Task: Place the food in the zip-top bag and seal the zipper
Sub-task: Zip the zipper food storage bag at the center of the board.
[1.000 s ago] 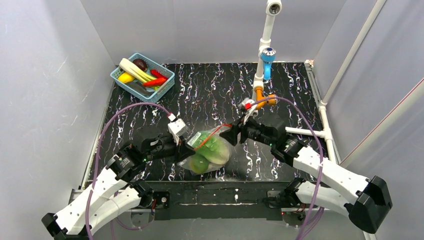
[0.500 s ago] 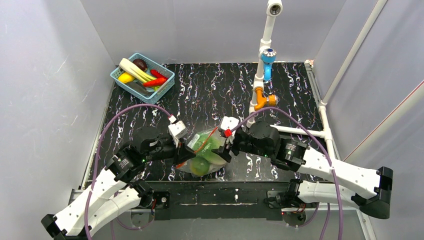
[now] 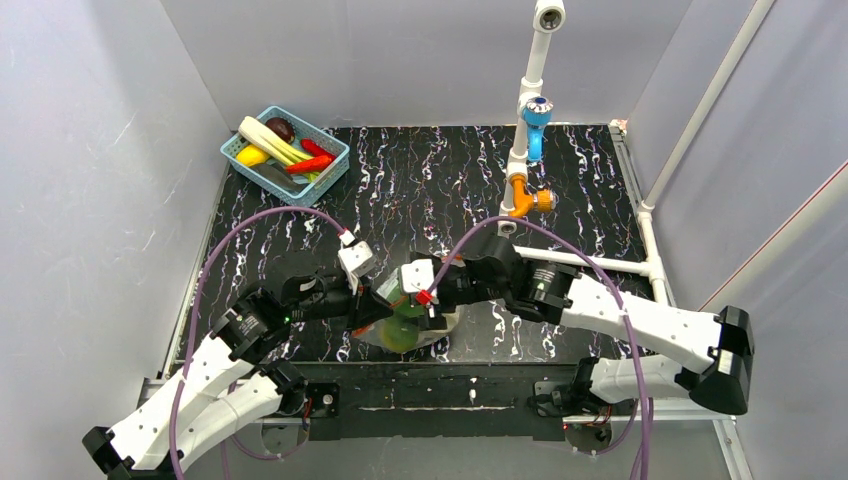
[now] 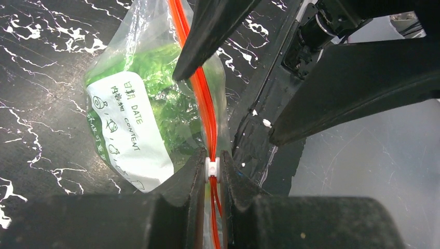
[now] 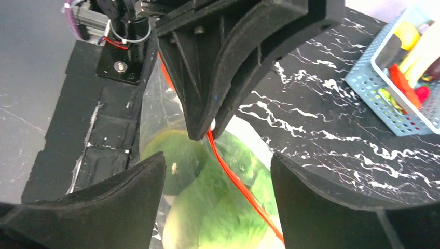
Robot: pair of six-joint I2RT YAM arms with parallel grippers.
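— Zip-top bag (image 4: pixel 124 124), where?
— Hanging over the black marbled tabletop (image 3: pixel 450 180), by the near edge, between both claws.
— Left claw (image 4: pixel 211 155)?
— Clenched on the zipper (image 4: pixel 200 88), pinching a small white slider (image 4: pixel 212 168).
— Right claw (image 5: pixel 218 158)?
— Released, spread wide, one finger either side of that red strip.
— Inside the bag?
— Green lettuce (image 4: pixel 166 98), then a round yellow-green fruit (image 5: pixel 176 155), both seen through the clear plastic.

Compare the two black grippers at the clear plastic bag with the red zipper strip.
The left gripper is shut; the right gripper is open. The left pinches the red zipper strip at its white slider; the right holds nothing, its fingers spread either side of that strip. Both are at the clear plastic bag.
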